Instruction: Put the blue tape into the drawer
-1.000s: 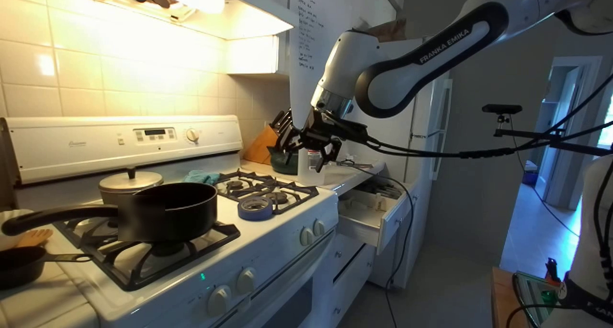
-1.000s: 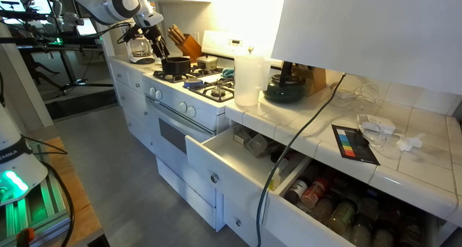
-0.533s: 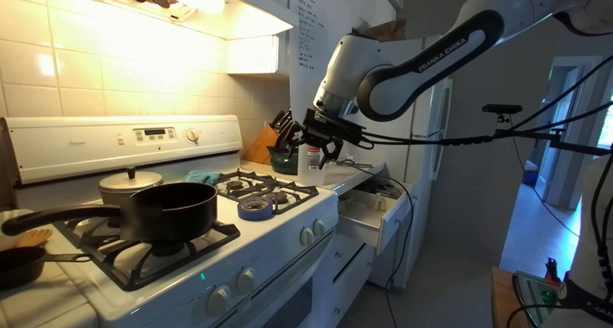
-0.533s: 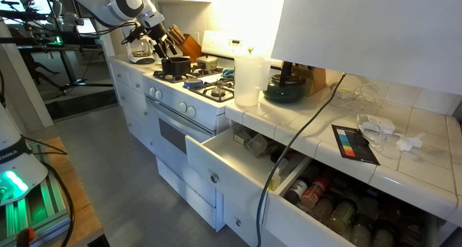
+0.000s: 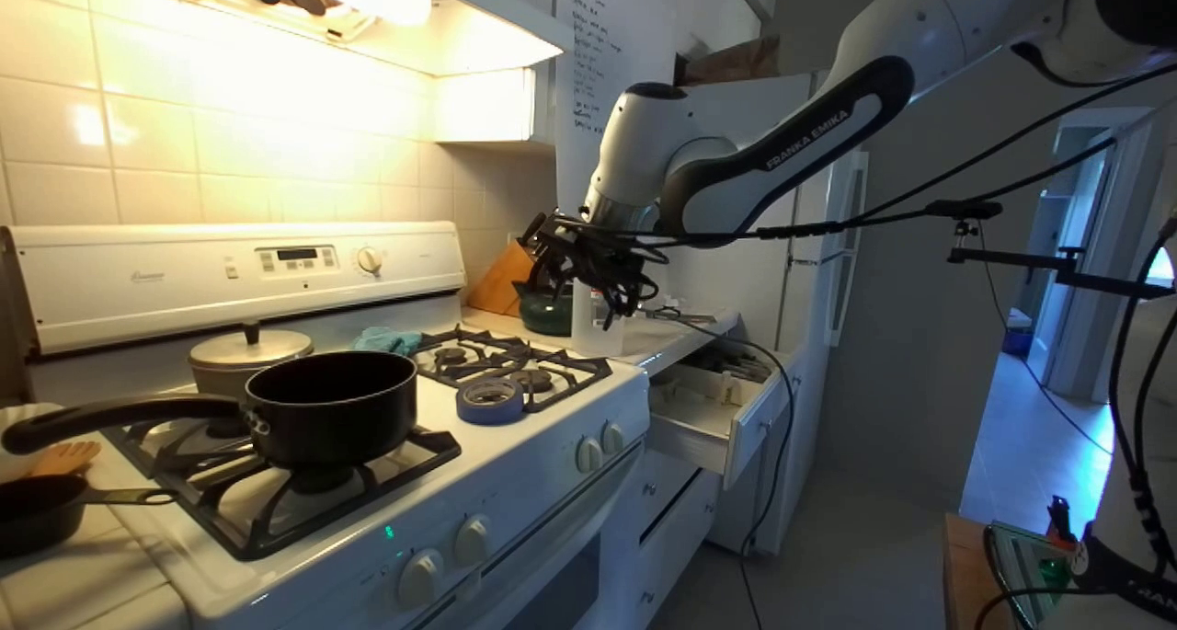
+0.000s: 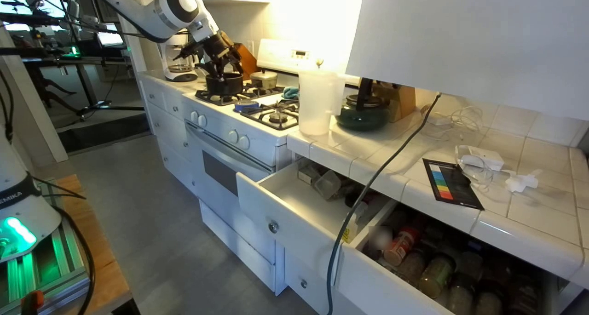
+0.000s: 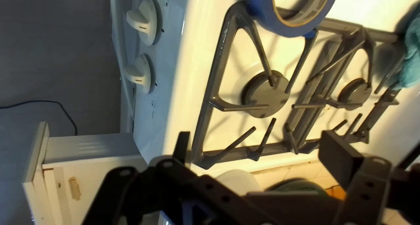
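Observation:
The blue tape (image 5: 490, 415) is a bright-blue ring lying on the stove top, at the corner of a burner grate. It also shows in an exterior view (image 6: 246, 106) and at the top of the wrist view (image 7: 265, 13). My gripper (image 5: 588, 301) is in the air above stove level, apart from the tape. In an exterior view the gripper (image 6: 231, 73) overlaps the black pot. In the wrist view the gripper (image 7: 261, 149) has its fingers wide apart with nothing between them. The white drawer (image 6: 294, 196) beside the stove is pulled open. It also shows in an exterior view (image 5: 685, 428) and the wrist view (image 7: 95, 169).
A black pot (image 5: 336, 418) with a long handle stands on the burner grate. A translucent pitcher (image 6: 315, 103) and a green kettle (image 6: 363, 115) stand on the counter. A drawer with several spice jars (image 6: 437, 273) is also open. A dark cable (image 6: 382, 172) hangs across the drawers.
My gripper has turned, and the arm has shifted to the left in an exterior view, to the right in the other view. The tape and drawer have not moved.

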Controlling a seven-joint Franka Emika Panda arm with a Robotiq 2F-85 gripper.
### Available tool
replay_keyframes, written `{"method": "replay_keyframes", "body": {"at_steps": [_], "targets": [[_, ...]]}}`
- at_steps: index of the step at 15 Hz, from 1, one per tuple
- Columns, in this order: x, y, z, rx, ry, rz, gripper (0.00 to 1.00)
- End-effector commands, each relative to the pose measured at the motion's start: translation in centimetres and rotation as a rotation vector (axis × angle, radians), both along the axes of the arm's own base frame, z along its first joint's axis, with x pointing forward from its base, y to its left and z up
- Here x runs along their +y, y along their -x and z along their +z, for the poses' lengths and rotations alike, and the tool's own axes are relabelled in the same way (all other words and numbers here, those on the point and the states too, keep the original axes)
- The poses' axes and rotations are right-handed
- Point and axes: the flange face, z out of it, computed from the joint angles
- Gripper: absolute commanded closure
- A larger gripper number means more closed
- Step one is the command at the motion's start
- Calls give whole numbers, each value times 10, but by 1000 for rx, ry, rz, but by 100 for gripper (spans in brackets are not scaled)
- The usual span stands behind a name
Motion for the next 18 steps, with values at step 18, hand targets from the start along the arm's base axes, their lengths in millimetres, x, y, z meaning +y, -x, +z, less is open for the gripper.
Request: {"method": "replay_keyframes", "body": {"at_steps": [18], "targets": [[58,-93,-85,238,-113,-32,0]]}}
